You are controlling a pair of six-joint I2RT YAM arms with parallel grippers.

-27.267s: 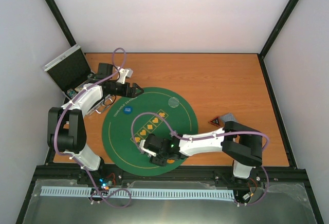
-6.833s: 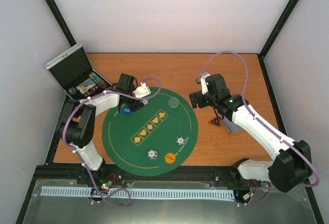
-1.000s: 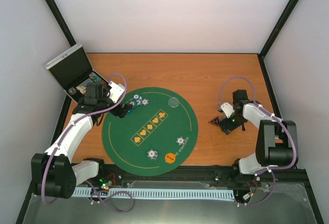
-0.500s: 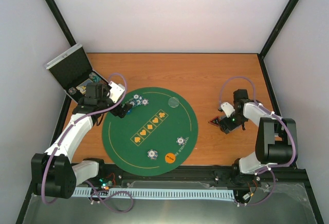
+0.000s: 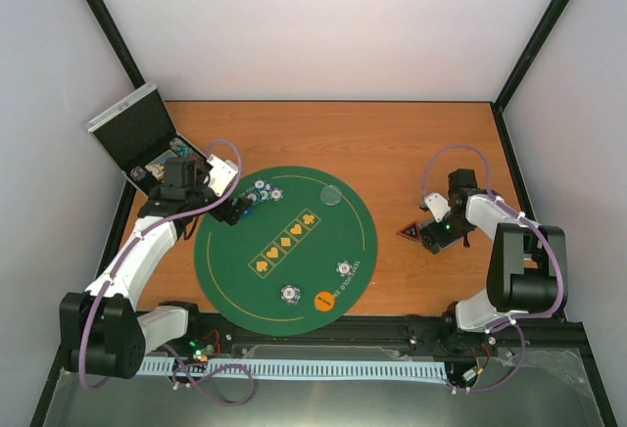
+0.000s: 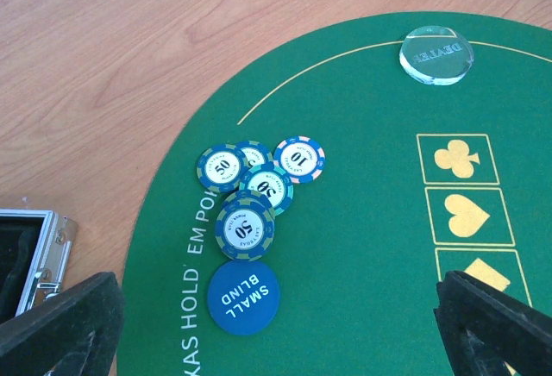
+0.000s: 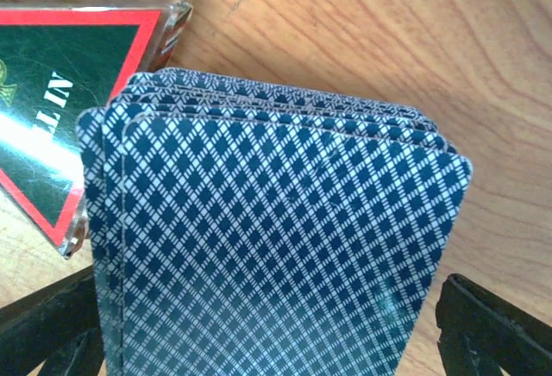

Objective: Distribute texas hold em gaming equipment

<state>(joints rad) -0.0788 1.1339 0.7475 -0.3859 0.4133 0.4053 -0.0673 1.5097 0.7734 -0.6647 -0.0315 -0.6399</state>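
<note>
Right wrist view: hanging over the deck of cards (image 7: pixel 276 221), lying just beside the black triangle marker (image 7: pixel 52 117). Straddling it with the right gripper (image 7: pixel 272 329) spread wide, holding nothing. Guessing light and slick, so pinching both long edges low.

The left arm (image 5: pixel 137 251) reaches far along the left side, the left tool (image 5: pixel 233 211) raised with jaws spread wide. The right arm (image 5: pixel 506 241) folds back at the right, the right tool (image 5: pixel 435 237) low, jaws equally wide.
</note>
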